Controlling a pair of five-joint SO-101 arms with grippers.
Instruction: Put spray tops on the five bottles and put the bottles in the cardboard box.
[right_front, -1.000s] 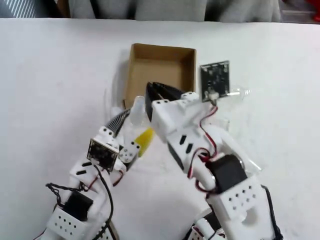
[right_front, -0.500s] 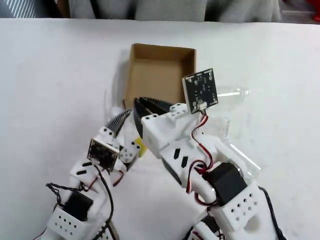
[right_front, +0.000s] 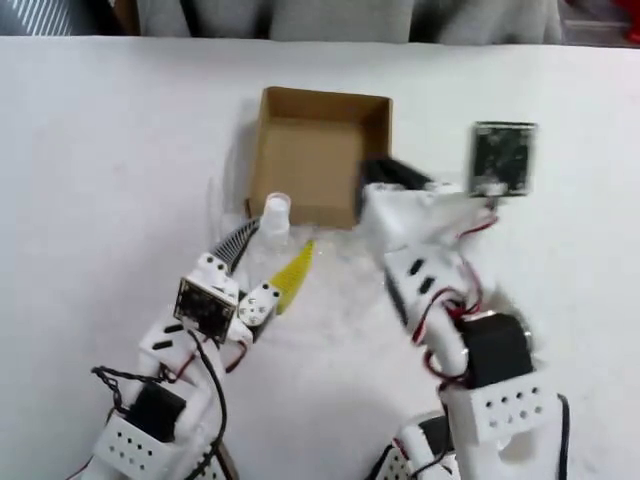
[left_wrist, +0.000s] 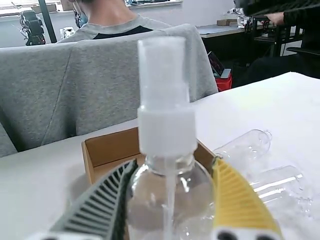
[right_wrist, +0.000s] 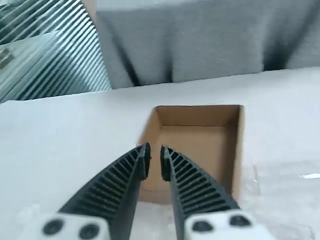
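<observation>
Nearest the arm bases, the left gripper is clamped round a clear bottle. The grey finger sits on one side of it and the yellow one on the other, both touching the body below the neck. The bottle stands upright with its white spray top already on. From the high view it's sitting just in front of the near wall of the cardboard box.

The right gripper is almost closed, with only a thin slit between the black ribbed fingers and nothing in them. From above it lines up with the box's right-hand wall, near the front corner. I can't tell how high it's hanging.

The box is open on top and you can see its brown floor. Two more clear bottles lie on their sides over to the right of the box, capless as far as I can make out.

The table is plain white. It runs wide to the left of the box and carries on behind it to the far edge. Past that edge there's a slatted striped panel and some dark benches further back in the room.
</observation>
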